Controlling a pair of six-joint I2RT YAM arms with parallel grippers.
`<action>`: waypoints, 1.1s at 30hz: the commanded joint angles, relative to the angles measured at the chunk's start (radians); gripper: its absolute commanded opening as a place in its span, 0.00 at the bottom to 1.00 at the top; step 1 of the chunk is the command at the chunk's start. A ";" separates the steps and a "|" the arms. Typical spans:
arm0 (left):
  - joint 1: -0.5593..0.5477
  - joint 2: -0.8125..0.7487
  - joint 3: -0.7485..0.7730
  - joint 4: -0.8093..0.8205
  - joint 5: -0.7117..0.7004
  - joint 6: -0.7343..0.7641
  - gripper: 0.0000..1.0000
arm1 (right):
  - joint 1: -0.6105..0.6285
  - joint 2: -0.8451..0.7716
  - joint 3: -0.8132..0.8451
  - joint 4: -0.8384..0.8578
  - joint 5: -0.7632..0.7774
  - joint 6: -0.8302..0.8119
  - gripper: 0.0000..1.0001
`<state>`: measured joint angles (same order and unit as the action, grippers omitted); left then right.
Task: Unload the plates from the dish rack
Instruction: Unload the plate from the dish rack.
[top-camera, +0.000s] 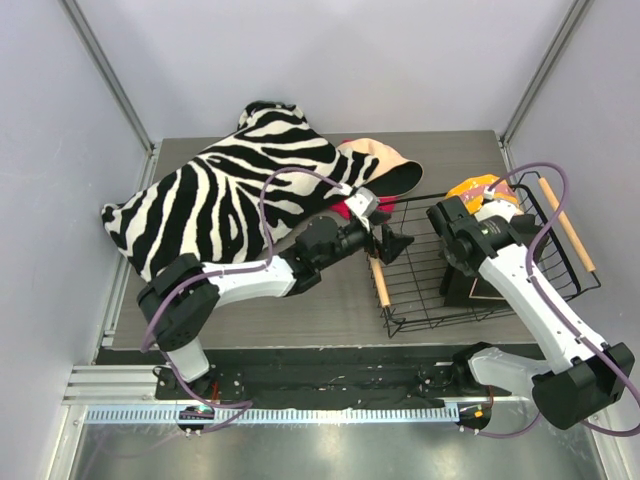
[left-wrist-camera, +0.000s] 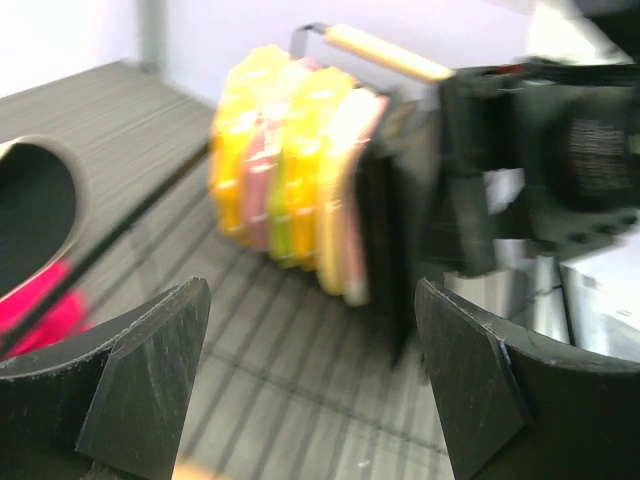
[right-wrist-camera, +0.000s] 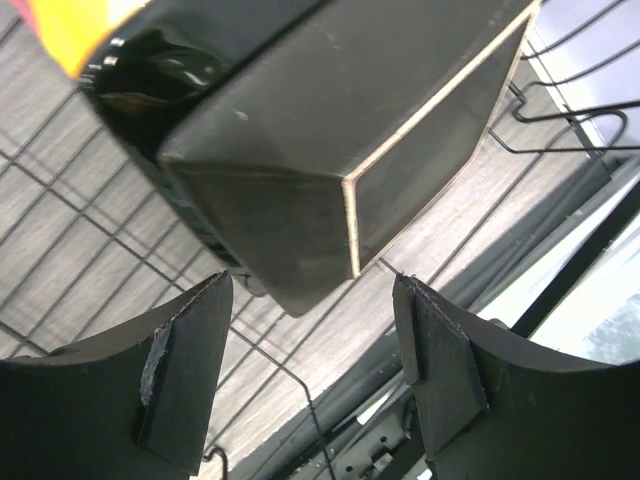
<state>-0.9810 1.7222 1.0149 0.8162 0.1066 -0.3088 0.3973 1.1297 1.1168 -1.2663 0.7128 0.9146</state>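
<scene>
The dish rack (top-camera: 420, 300), black wire with two wooden handles, stands right of centre. Several plates (left-wrist-camera: 295, 170), yellow, pink, green and cream, stand on edge in it (top-camera: 478, 188). Nearest my right arm in the row is the dark square plate (right-wrist-camera: 350, 130), also seen from above (top-camera: 480, 292). My left gripper (top-camera: 398, 243) is open at the rack's left side and faces the row (left-wrist-camera: 310, 340) with nothing between its fingers. My right gripper (top-camera: 458, 262) hangs open over the rack, and the dark plate's lower corner reaches just between its spread fingertips (right-wrist-camera: 312, 300).
A zebra-striped cloth (top-camera: 215, 200) covers the back left of the table. A peach floppy hat (top-camera: 385, 165) lies behind the rack, with something pink (top-camera: 350, 210) beside it. The rack's left handle (top-camera: 380, 283) lies just under my left wrist. Walls close in on both sides.
</scene>
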 joint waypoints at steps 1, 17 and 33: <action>0.033 -0.067 0.062 -0.144 -0.079 0.033 0.88 | 0.018 0.010 0.015 0.051 0.046 -0.002 0.73; 0.050 -0.095 0.137 -0.517 -0.456 0.045 0.90 | 0.020 0.028 -0.031 0.126 0.198 0.007 0.75; 0.120 -0.029 0.143 -0.523 -0.317 -0.099 0.61 | 0.023 0.028 -0.061 0.144 0.235 0.081 0.75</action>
<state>-0.8833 1.6672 1.1378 0.2939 -0.2329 -0.3691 0.4187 1.1629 1.0523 -1.1229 0.8532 0.9188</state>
